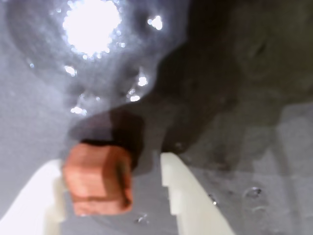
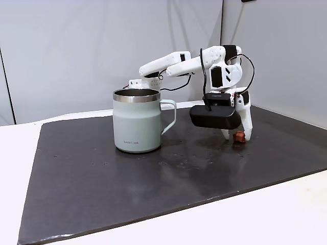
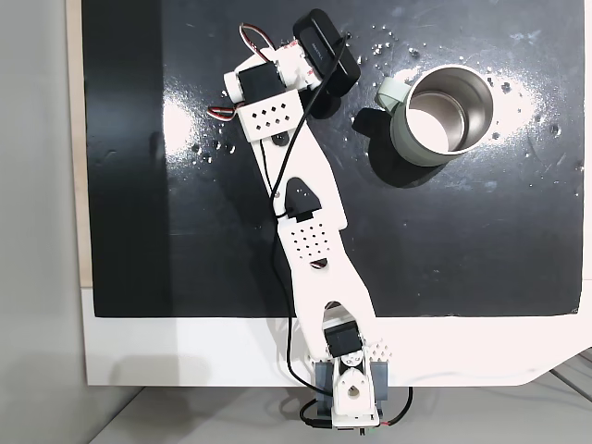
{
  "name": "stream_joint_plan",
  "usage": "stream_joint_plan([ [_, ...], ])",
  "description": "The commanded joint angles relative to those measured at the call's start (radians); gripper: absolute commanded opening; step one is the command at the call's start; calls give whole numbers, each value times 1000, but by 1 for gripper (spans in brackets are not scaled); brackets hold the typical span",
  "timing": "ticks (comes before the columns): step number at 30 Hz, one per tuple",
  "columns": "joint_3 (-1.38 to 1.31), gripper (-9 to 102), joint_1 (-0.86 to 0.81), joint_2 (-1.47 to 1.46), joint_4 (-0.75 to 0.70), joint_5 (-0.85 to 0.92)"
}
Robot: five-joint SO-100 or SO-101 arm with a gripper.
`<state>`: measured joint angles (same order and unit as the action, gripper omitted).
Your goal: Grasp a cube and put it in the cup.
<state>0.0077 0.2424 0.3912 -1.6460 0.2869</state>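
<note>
One cube (image 1: 99, 179), one cup (image 2: 137, 121), one dark mat (image 2: 102, 178) and one arm (image 3: 305, 213) are visible.

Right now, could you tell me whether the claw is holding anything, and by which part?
Nothing is gripped yet. The claw is open around the cube, which sits against the left finger on the mat, a gap before the right finger.

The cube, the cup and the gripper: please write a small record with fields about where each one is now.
cube: small reddish-brown cube on the dark mat, between the open fingers, against the left finger in the wrist view
gripper: gripper lowered to the mat, jaws open around the cube
cup: pale green mug upright, handle toward the arm, apart from the cube
cup inside: nothing seen inside it in a fixed view
</note>
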Motion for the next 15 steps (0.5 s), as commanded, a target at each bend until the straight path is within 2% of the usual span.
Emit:
stream_joint_plan([
  [1, -48, 14, -3, 5, 35, 11],
  [8, -49, 5, -5, 5, 28, 11],
  [15, -81, 4, -5, 5, 12, 5],
])
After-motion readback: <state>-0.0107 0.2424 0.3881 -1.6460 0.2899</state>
